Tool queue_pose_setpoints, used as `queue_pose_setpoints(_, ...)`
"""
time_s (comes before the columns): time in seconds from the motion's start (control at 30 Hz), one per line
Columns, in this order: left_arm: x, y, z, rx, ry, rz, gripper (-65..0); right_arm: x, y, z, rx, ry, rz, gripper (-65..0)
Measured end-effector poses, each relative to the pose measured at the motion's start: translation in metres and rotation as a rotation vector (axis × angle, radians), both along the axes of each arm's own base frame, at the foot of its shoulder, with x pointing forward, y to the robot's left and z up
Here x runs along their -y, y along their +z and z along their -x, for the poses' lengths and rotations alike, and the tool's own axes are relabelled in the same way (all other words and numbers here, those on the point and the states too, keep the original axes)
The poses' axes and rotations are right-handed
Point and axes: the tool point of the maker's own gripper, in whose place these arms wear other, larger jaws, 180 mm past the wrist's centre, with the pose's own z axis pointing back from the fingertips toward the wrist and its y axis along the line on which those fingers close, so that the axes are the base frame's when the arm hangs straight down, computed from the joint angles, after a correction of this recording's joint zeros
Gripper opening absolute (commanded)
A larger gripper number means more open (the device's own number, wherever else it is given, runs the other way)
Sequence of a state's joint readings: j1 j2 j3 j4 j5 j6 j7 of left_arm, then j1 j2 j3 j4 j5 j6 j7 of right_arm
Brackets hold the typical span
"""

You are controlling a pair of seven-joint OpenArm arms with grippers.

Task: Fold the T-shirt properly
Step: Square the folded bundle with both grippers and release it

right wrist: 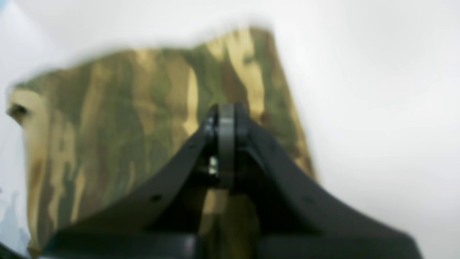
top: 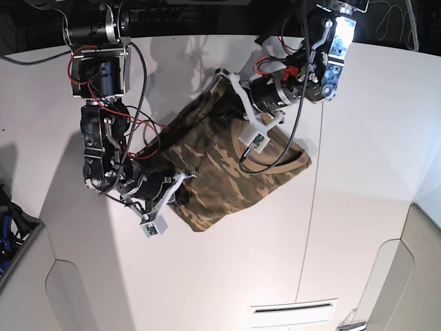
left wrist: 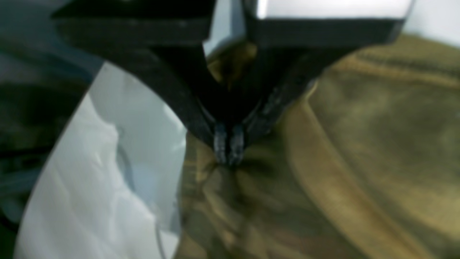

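Base view is showing the white table (top: 358, 227) from above, and, going from left to right across it, the right gripper (top: 180, 187) is coming first, sitting at the left edge of the T-shirt (top: 213, 172). Its jaws are looking pressed together, and its wrist view is showing the closed tips over camouflage cloth, though whether fabric is actually caught between them is not something I can tell. The T-shirt is lying bunched near the middle of the table, camouflage body toward the left and the tan collar (top: 272, 157) toward the right. Further right, the left gripper (top: 233, 83) is reaching down at the shirt's upper edge; its wrist view is showing the tips together and pinching a pucker of cloth beside the collar band.

The risk from here, as I am judging it, is a thin pinch giving way: if either arm is lifting or pulling while holding only a small fold, the cloth may be slipping free and the shirt collapsing unevenly. Arms pulling out of step could also be twisting the garment instead of laying a clean fold.

Both wrist views are blurring heavily. The sleeves and hem are being hidden in the bunched cloth, and the arms are covering parts of the shirt.
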State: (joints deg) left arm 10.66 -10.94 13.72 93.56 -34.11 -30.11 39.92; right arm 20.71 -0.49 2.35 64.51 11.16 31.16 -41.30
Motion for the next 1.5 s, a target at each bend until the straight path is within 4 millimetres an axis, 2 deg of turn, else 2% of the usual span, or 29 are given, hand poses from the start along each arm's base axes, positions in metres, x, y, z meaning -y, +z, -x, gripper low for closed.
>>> queue_pose_setpoints(0.13, 0.0, -0.011, -0.008, -0.015, -0.01, -0.018, -64.8, 0.0, -0.011, 0.01, -0.064, -0.011, -0.065, -65.0)
queue_pose_setpoints(0.23, -0.007, -0.014, -0.018, 0.007, -0.018, -0.066, -64.7, 0.012, -0.013, 0.027, -0.079, -0.004, -0.114, -65.0)
queue_pose_setpoints(0.37, -0.033, -0.011, -0.043, 0.054, 0.025, -0.143, -64.8, 0.03, -0.015, 0.058, -0.103, 0.01, -0.108, -65.0)
queue_pose_setpoints(0.43, -0.054, -0.009, -0.055, 0.073, 0.057, -0.185, -64.8, 0.029, -0.012, 0.077, -0.111, 0.016, -0.129, -65.0)
queue_pose_setpoints(0.57, -0.099, -0.001, -0.087, 0.11, 0.168, -0.312, -64.8, 0.01, -0.009, 0.127, -0.159, 0.05, -0.223, -65.0)
queue_pose_setpoints(0.67, -0.103, 0.012, -0.108, 0.154, 0.199, -0.336, -64.8, -0.005, -0.007, 0.15, -0.181, 0.075, -0.258, -65.0)
queue_pose_setpoints(0.77, -0.1, 0.027, -0.124, 0.192, 0.202, -0.325, -64.8, -0.021, -0.004, 0.163, -0.189, 0.076, -0.294, -65.0)
queue_pose_setpoints(0.83, -0.102, 0.03, -0.127, 0.201, 0.205, -0.327, -64.8, -0.031, 0.0, 0.168, -0.19, 0.077, -0.317, -65.0)
queue_pose_setpoints(0.93, -0.106, 0.022, -0.119, 0.157, 0.194, -0.339, -64.8, -0.041, 0.01, 0.166, -0.166, 0.083, -0.326, -65.0)
queue_pose_setpoints(1.0, -0.111, 0.02, -0.113, 0.128, 0.187, -0.34, -64.8, -0.039, 0.02, 0.159, -0.125, 0.086, -0.315, -65.0)
queue_pose_setpoints(1.1, -0.116, 0.041, -0.115, 0.166, 0.177, -0.322, -64.8, -0.027, 0.034, 0.148, -0.054, 0.072, -0.258, -65.0)
queue_pose_setpoints(1.17, -0.118, 0.055, -0.109, 0.189, 0.167, -0.297, -64.8, -0.016, 0.039, 0.143, -0.021, 0.052, -0.218, -65.0)
queue_pose_setpoints(1.23, -0.114, 0.057, -0.091, 0.181, 0.14, -0.279, -64.8, -0.001, 0.042, 0.137, 0.003, 0.017, -0.181, -65.0)
queue_pose_setpoints(1.3, -0.104, 0.051, -0.065, 0.159, 0.092, -0.269, -64.8, 0.017, 0.044, 0.129, 0.03, -0.044, -0.165, -65.0)
queue_pose_setpoints(1.37, -0.093, 0.046, -0.043, 0.141, 0.061, -0.241, -64.8, 0.042, 0.04, 0.124, 0.037, -0.114, -0.117, -65.0)
queue_pose_setpoints(1.5, -0.093, 0.029, -0.027, 0.121, 0.084, -0.255, -64.8, 0.088, 0.035, 0.122, 0.034, -0.24, -0.076, -65.0)
